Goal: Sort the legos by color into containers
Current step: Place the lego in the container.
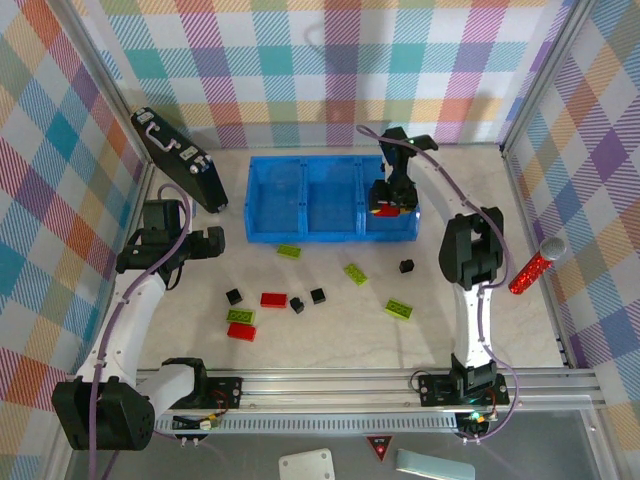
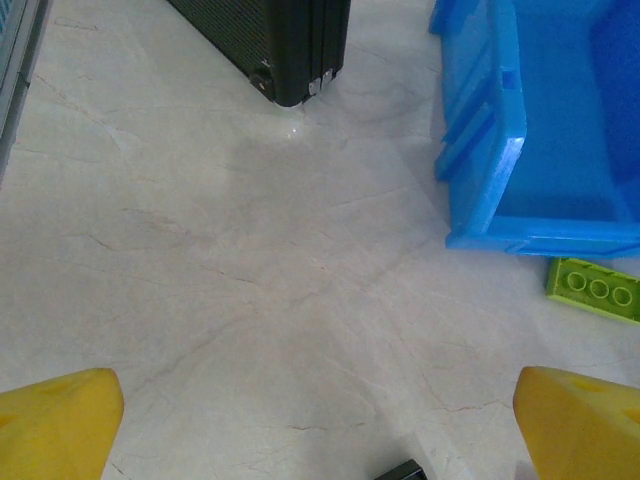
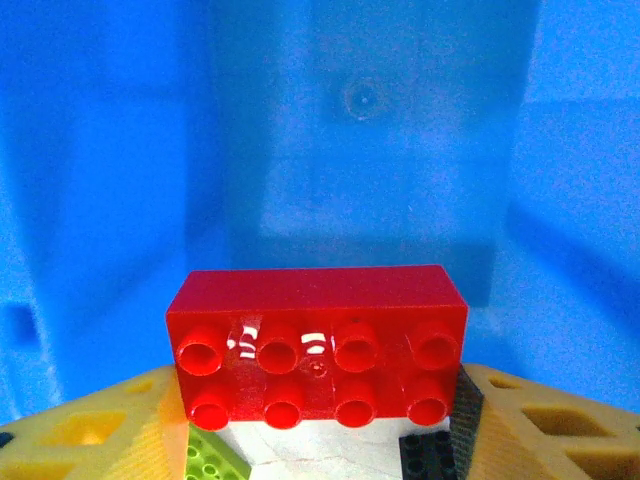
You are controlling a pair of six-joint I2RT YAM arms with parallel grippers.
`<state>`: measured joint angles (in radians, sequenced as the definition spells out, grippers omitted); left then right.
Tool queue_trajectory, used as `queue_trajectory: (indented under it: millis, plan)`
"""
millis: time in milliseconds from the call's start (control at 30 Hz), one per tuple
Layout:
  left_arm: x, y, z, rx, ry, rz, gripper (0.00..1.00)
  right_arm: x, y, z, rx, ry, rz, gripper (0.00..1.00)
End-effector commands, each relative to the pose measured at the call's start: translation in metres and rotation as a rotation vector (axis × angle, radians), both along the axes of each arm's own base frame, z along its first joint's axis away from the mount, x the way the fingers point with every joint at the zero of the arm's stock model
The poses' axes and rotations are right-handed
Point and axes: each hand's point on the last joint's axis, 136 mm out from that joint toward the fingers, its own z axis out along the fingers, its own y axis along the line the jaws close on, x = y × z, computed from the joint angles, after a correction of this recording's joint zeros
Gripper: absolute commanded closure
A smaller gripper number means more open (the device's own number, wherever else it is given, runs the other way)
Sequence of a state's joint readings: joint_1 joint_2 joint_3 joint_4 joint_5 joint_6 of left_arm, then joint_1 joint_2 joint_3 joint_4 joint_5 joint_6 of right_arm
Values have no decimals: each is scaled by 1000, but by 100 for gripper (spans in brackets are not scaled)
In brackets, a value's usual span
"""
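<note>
My right gripper [image 1: 388, 200] hangs over the right compartment of the blue tray [image 1: 262, 200], shut on a red brick [image 1: 385, 209]. In the right wrist view that red brick [image 3: 315, 345] sits studs-up between the yellow fingers [image 3: 100, 430], with the compartment's blue wall [image 3: 360, 150] behind it. My left gripper [image 1: 215, 240] is open beside the tray's left end with nothing in it; its fingertips [image 2: 60, 420] stand wide apart over bare table. Loose legos lie in front of the tray: green [image 1: 290, 251], [image 1: 355, 273], [image 1: 399, 309], red [image 1: 273, 299], [image 1: 241, 332], black [image 1: 233, 296], [image 1: 405, 266].
A black case [image 1: 180, 160] leans at the back left, close to the left arm. A red cylinder [image 1: 535, 268] stands by the right wall. The left wrist view has the tray corner [image 2: 500, 180], a green brick [image 2: 595, 288] and the case [image 2: 280, 40].
</note>
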<state>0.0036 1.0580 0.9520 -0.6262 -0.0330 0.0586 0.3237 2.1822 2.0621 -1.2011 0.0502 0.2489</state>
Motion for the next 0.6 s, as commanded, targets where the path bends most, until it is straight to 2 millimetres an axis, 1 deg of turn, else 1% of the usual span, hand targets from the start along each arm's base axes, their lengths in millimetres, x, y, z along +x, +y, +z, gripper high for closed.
queue_trajectory:
  millis: [0, 300, 567]
  plan:
    - [-4, 7, 1, 22, -5, 15, 0, -6, -1, -8, -4, 67, 21, 36]
    - [-4, 6, 0, 17, -2, 10, 0, -12, -6, -41, -45, 160, 20, 35]
    - [-3, 6, 0, 14, -2, 8, 0, -12, -7, -64, -58, 200, 11, 35]
